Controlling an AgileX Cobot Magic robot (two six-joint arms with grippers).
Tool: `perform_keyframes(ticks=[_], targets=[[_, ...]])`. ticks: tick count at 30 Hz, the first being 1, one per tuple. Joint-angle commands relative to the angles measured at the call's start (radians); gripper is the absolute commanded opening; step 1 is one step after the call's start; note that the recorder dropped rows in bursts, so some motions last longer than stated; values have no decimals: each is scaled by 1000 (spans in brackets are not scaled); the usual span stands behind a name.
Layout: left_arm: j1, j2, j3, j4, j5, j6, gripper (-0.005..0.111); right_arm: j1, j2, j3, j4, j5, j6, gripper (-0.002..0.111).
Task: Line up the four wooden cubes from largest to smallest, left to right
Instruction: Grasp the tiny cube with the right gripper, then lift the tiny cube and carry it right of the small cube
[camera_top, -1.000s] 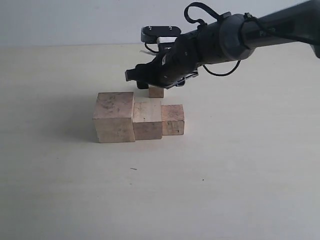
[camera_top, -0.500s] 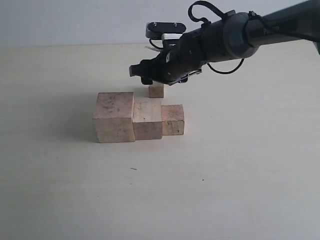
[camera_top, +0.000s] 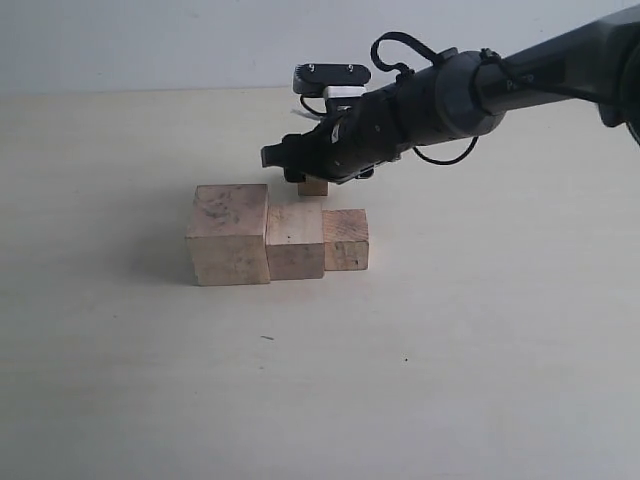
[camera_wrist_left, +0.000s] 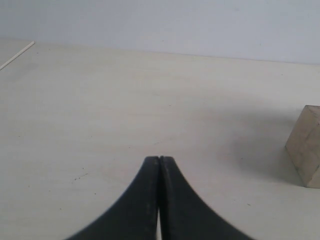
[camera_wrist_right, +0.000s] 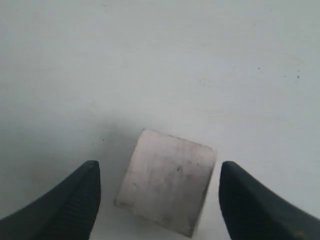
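Note:
Three pale wooden cubes stand in a touching row on the table: the largest cube (camera_top: 229, 234) on the left, the second cube (camera_top: 295, 240) beside it, the third cube (camera_top: 346, 240) on the right. The smallest cube (camera_top: 313, 187) (camera_wrist_right: 167, 181) sits behind the row, mostly hidden under my right gripper (camera_top: 305, 170) (camera_wrist_right: 156, 172). That gripper is open, with its two fingers on either side of the small cube and a gap on each side. My left gripper (camera_wrist_left: 159, 159) is shut over bare table, with the edge of one cube (camera_wrist_left: 306, 145) off to one side.
The pale table (camera_top: 450, 340) stretches wide around the cubes. The right arm (camera_top: 500, 75) reaches in from the upper right. A thin pale strip (camera_wrist_left: 17, 54) lies at the far edge in the left wrist view.
My right gripper has come down over the smallest cube, which now shows only as a sliver beneath it. The three cubes in the row have not moved.

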Motion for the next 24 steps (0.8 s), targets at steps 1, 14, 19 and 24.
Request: perform_keyframes(ticks=[1, 14, 19, 24], targets=[[-1, -6, 3, -1, -13, -3, 0, -4, 8, -6, -11, -13, 2, 61], [-1, -6, 3, -1, -13, -3, 0, -4, -159, -6, -93, 233, -213, 0], [-1, -6, 3, -1, -13, -3, 0, -11, -318, -6, -91, 470, -450, 0], [-1, -6, 3, -1, -13, -3, 0, -64, -457, -4, 3, 503, -602, 0]])
